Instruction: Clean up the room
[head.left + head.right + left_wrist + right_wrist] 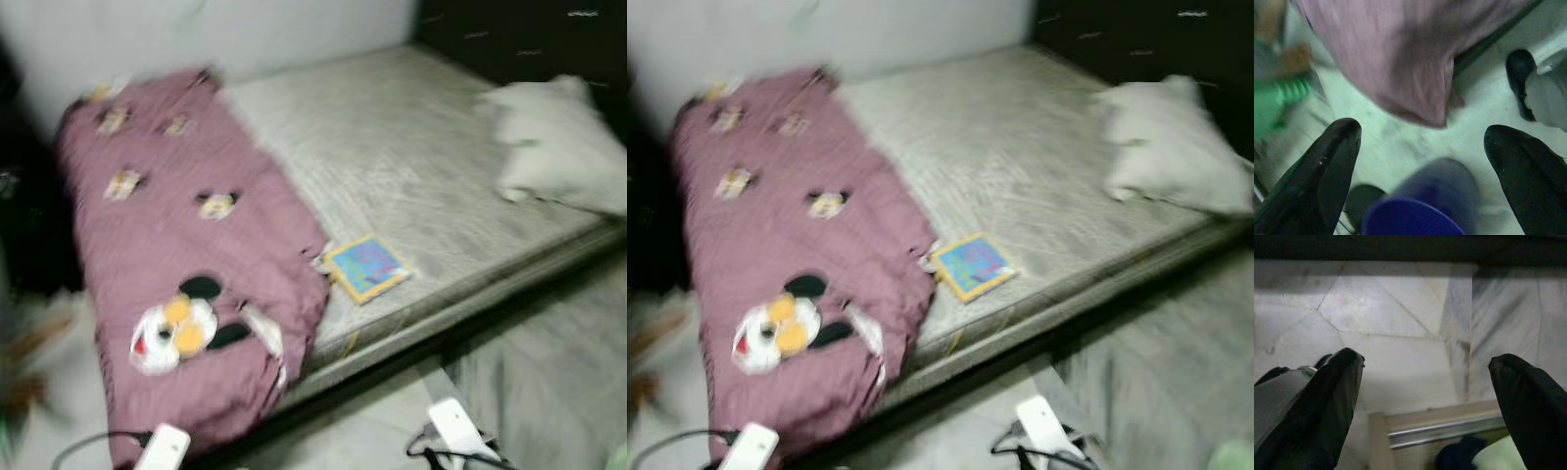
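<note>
Above pale floor (1400,333) beside the blanket (1415,54), left hand (1422,147) and right hand (1425,382), both pointing down, fingers spread, empty.

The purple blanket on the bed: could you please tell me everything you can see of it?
The purple blanket looks like soft fabric, mauve with small cartoon-mouse prints and one large one near its lower end. It lies spread, slightly rumpled, along the robot's left side of the grey mattress, its end draped over the front edge towards the pale floor. Its edge reaches a small colourful book.

Spread black fingers (1327,401) over marble floor (1400,313)
</note>
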Tool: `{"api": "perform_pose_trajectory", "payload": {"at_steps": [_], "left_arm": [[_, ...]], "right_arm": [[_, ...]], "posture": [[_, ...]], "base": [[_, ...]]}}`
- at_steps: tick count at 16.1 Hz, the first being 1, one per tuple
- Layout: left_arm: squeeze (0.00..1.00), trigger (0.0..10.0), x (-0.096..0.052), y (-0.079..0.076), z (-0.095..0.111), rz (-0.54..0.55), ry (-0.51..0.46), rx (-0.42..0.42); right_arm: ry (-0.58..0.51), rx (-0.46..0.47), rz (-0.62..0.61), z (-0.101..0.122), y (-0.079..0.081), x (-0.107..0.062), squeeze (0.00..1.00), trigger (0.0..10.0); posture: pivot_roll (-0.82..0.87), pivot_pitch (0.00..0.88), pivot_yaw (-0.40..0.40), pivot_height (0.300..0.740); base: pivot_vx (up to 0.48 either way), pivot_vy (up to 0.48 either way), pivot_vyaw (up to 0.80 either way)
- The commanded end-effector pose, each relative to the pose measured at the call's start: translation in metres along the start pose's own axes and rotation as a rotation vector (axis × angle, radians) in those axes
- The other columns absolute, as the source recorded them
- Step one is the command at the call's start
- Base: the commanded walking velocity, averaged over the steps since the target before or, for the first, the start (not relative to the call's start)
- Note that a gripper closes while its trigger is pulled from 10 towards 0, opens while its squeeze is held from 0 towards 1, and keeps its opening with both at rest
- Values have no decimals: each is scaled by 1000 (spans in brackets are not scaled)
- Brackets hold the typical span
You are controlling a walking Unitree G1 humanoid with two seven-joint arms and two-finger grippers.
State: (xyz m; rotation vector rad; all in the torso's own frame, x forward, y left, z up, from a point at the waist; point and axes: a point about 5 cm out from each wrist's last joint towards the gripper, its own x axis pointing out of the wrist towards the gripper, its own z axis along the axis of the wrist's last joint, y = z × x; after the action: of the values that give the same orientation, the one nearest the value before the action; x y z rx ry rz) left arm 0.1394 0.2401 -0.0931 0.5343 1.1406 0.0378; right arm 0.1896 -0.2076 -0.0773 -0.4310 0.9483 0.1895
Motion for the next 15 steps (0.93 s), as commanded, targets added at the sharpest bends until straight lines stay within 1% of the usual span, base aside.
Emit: {"api": "perform_pose_trajectory", "payload": {"at_steps": [1, 9, 11, 12, 14, 15], "left_arm": [[0, 10000, 0, 0, 1, 9, -3, -1], [0, 10000, 0, 1, 3, 9, -8, -7], [0, 10000, 0, 1, 4, 16, -12, -18], [0, 10000, 0, 2, 4, 33, -20, -39], [0, 10000, 0, 3, 4, 79, -39, -138], [0, 10000, -1, 4, 5, 105, -46, -174]], "right_arm": [[3, 4, 16, -1, 4, 0, 0, 10000], [-1, -10, 23, 1, 3, 0, 0, 10000], [-17, -2, 12, 2, 3, 0, 0, 10000], [-46, 38, -5, 4, 2, 0, 0, 10000], [-109, 149, -61, 8, 0, -1, 0, 10000], [-135, 174, -81, 10, -2, -1, 0, 10000]], "posture": [[-62, 80, -21, 740], [-64, 81, -21, 740], [-64, 81, -21, 740], [-64, 81, -24, 740], [-68, 82, -22, 740], [-69, 80, -22, 740]], "base": [[0, 0, 775], [0, 0, 780], [0, 0, 666], [0, 0, 450], [0, 0, 0], [0, 0, 0]]}}
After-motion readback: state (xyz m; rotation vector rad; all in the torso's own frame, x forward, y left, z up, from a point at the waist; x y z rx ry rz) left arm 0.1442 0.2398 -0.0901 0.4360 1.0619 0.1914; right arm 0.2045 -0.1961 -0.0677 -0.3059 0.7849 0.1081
